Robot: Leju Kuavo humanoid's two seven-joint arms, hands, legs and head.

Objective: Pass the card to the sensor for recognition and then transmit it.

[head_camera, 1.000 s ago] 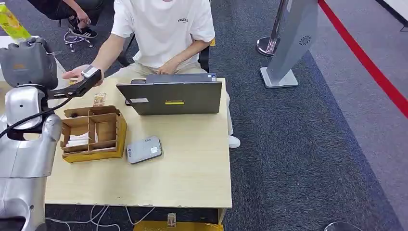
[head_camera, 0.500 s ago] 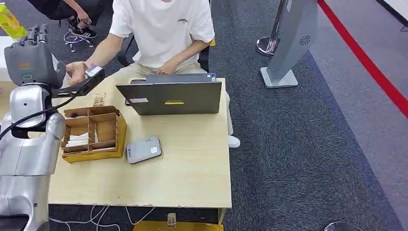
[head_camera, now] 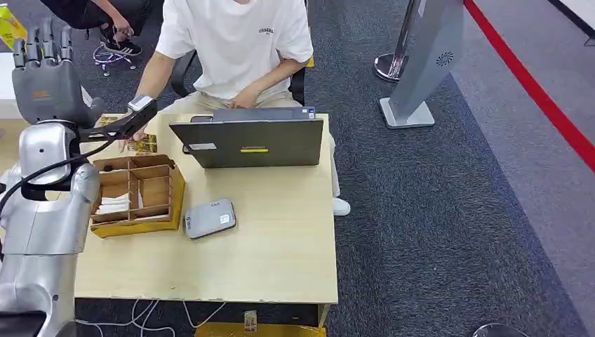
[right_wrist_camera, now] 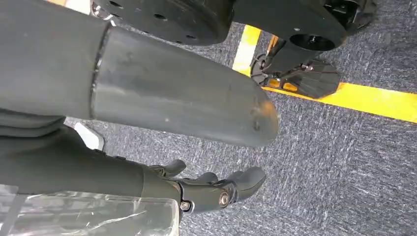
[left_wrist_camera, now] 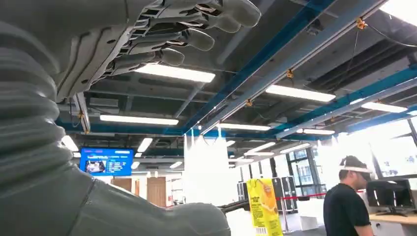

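Left hand (head_camera: 43, 81) raised off table's (head_camera: 281, 232) far left corner, fingers spread, empty. Person's hand (head_camera: 130, 137) has card (head_camera: 144, 145). Handover looks done; next, fetch another from box (head_camera: 137, 193).

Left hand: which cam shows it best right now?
Head view: the left hand is seen whole from the back, raised, fingers extended upward, holding nothing. Left wrist view shows its fingers close against the ceiling. Right wrist view faces the floor.
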